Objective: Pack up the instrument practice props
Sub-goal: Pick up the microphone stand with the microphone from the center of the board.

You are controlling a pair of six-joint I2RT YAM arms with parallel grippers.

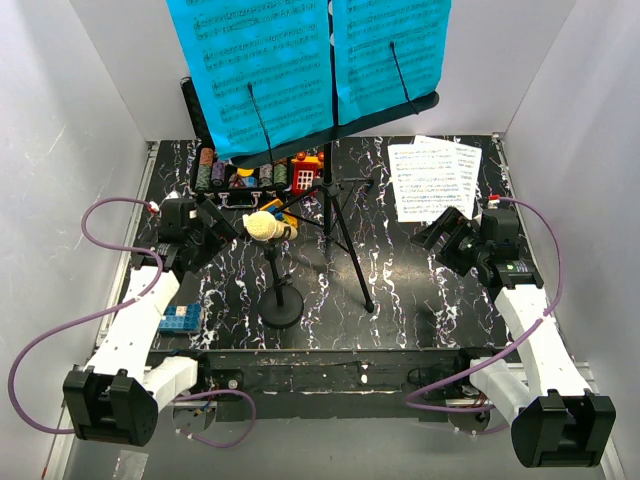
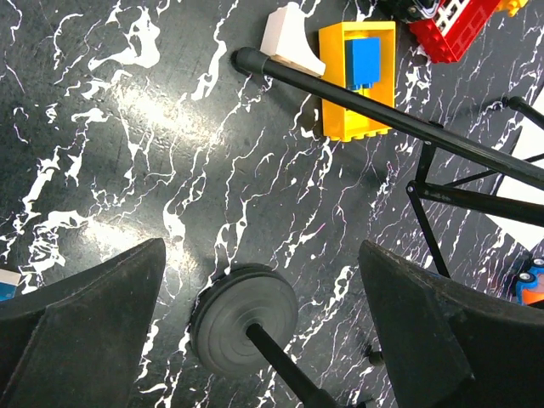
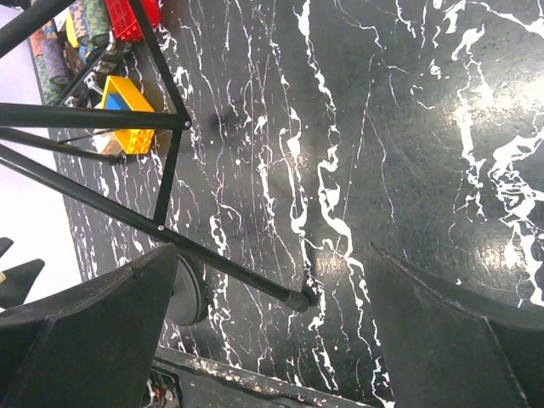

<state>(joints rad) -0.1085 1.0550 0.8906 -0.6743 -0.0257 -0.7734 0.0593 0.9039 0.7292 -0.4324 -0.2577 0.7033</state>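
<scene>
The black music stand [image 1: 338, 215] rises mid-table on tripod legs, two blue sheet-music pages [image 1: 262, 70] resting on its desk. Beside it stands the small black mic stand [image 1: 283, 306] on its round base, the cream microphone [image 1: 265, 226] on top. My left gripper [image 1: 214, 216] hangs open just left of the microphone. In the left wrist view this left gripper [image 2: 262, 280] is wide open above the mic stand's round base [image 2: 242, 319]. My right gripper [image 1: 446, 234] is open right of the tripod. In its own view the right gripper [image 3: 272, 263] frames a tripod leg [image 3: 229, 268], holding nothing.
A black case of poker chips [image 1: 240, 175] and red toy blocks [image 1: 306, 165] sit behind the stand. White music sheets [image 1: 435, 178] lie at the back right. A blue block [image 1: 180, 318] lies by the left arm. Yellow [image 2: 357, 81] and white [image 2: 289, 42] blocks lie near a tripod leg.
</scene>
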